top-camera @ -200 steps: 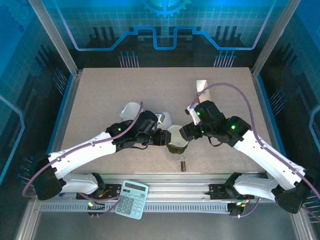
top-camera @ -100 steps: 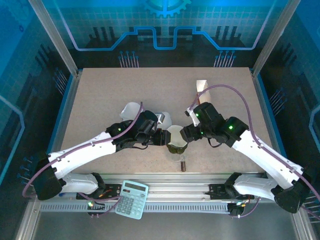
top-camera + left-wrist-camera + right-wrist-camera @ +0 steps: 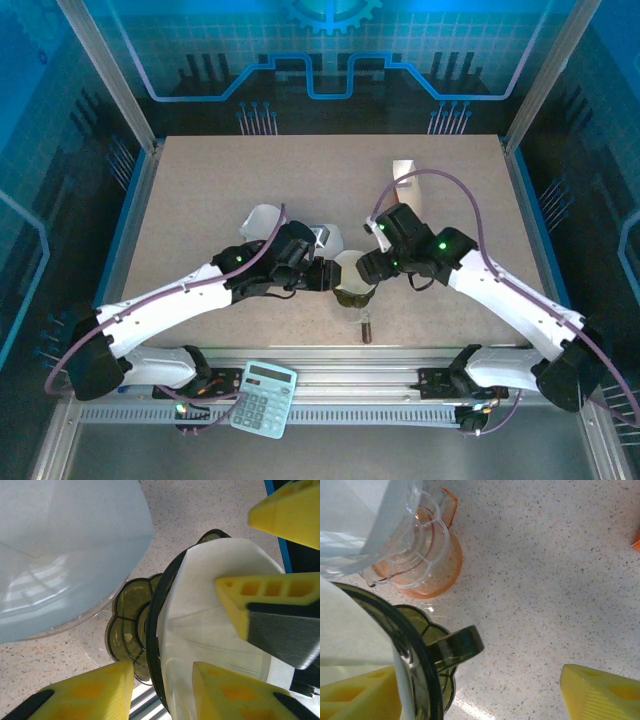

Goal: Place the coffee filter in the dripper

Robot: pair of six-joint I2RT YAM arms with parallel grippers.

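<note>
The filter [image 3: 200,630] sits in the dripper [image 3: 154,625]. The open right hand [image 3: 480,677] presses it. I cannot tell if the left hand [image 3: 162,666] grips the rim. Next, let go softly.

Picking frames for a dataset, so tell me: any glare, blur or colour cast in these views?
Top external: sharp, blue cast around the enclosure. Left wrist: left tool's fingers soft, coffee filter washed out. Right wrist: table crisp, small glare beside the dripper.

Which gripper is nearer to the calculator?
Left. The left gripper is at the dripper's left side, beyond and right of the calculator; the right gripper is at the dripper's right side, farther away.
</note>
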